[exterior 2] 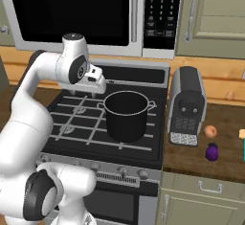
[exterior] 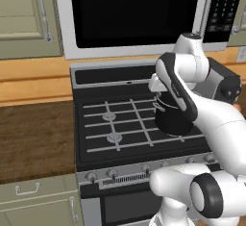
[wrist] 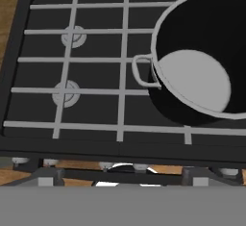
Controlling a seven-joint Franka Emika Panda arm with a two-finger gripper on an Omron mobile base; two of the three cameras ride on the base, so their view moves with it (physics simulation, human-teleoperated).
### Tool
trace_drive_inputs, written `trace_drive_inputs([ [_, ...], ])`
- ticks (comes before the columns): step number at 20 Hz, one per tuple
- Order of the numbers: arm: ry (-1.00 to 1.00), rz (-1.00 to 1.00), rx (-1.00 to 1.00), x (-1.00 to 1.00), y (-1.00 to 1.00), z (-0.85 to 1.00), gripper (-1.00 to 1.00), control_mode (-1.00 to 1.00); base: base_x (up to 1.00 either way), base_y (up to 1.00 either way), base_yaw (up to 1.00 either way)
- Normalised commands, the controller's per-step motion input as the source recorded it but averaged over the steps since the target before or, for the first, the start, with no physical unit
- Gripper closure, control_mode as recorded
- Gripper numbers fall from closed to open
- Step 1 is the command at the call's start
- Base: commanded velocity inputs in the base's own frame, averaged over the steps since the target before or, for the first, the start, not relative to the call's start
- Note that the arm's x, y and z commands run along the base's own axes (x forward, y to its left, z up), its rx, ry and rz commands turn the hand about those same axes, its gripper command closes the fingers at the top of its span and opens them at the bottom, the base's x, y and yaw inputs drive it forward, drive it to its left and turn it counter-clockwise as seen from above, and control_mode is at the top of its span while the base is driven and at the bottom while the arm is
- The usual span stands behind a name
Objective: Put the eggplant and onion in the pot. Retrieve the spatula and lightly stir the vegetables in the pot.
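Note:
The black pot (exterior 2: 126, 114) stands empty on the right side of the stove, and its grey bottom shows in the hand view (wrist: 194, 78). My arm hides part of the pot (exterior: 174, 124) in the left base view. My gripper (exterior 2: 95, 90) hovers above the stove, just left of the pot, open with nothing between its fingertips (wrist: 48, 176). The purple eggplant (exterior 2: 212, 151) and the small orange onion (exterior 2: 209, 131) lie on the wooden counter to the right. A slim teal-green thing (exterior 2: 243, 147) that may be the spatula is cut off by the right edge.
A boxy silver-and-black coffee machine (exterior 2: 187, 105) stands on the counter between the stove (exterior 2: 81, 118) and the vegetables. A microwave (exterior 2: 72, 8) hangs above the stove. Wooden counter (exterior: 33, 138) runs to the stove's left, with cabinets (exterior: 29, 13) above.

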Motion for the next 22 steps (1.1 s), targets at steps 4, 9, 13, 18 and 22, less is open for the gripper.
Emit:
trace_drive_inputs([
  [4, 0.0, 0.0, 0.0, 0.0, 0.0, -0.15, -1.0, -1.0, 0.0, 0.0, 0.0],
  [9, 0.0, 0.0, 0.0, -0.05, -0.02, -0.13, -1.0, 1.0, -0.06, -0.02, 0.0],
  [13, 0.0, 0.0, 0.0, 0.0, 0.0, 0.0, -1.0, 1.0, -0.35, -0.39, 0.0],
  [18, 0.0, 0.0, 0.0, 0.0, 0.0, 0.0, -1.0, 1.0, -0.03, -0.8, 0.01],
  [22, 0.0, 0.0, 0.0, 0.0, 0.0, 0.0, -1.0, 1.0, 0.0, -0.87, 0.03],
])
